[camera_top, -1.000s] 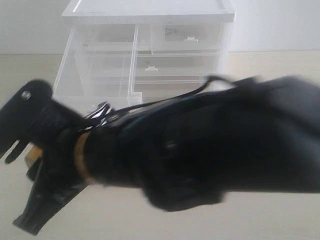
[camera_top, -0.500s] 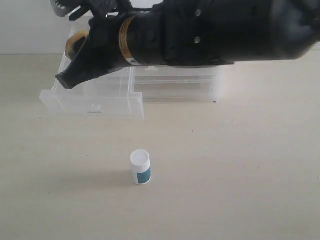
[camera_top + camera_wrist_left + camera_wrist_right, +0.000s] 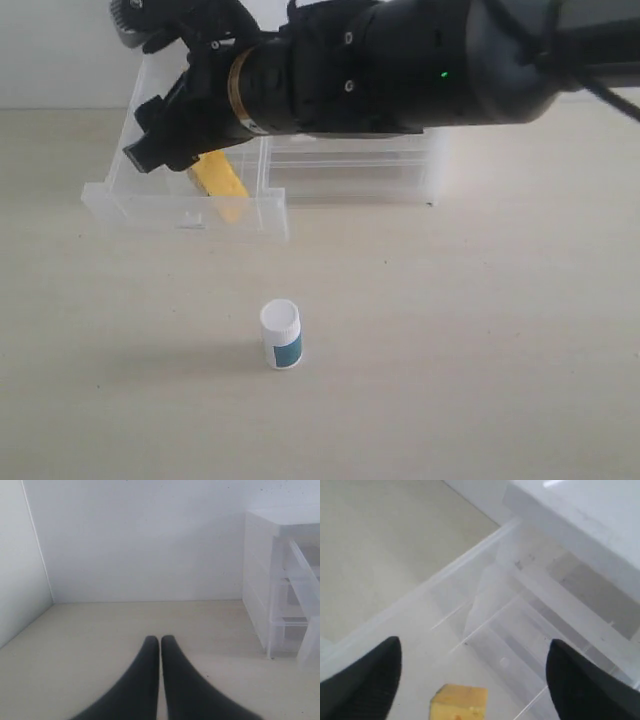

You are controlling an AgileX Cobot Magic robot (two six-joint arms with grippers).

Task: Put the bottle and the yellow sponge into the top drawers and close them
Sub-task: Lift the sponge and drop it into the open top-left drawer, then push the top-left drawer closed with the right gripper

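The yellow sponge (image 3: 222,180) leans inside the pulled-out top left drawer (image 3: 180,212) of the clear chest (image 3: 350,165). My right arm (image 3: 400,65) reaches across above that drawer. In the right wrist view my right gripper (image 3: 473,642) is open, its fingers wide apart above the sponge (image 3: 459,702) and not touching it. The white bottle (image 3: 281,335) with its teal label stands upright on the table in front of the chest. My left gripper (image 3: 160,641) is shut with nothing in it, well above bare table beside the chest (image 3: 272,580).
The open drawer juts out over the table toward the bottle. The other top drawer is hidden behind my right arm in the exterior view. A white wall (image 3: 135,540) runs behind the chest.
My right arm rose from the table with the sponge, carried it over the open drawer, then opened; the sponge now lies in the drawer. The bottle has not moved.
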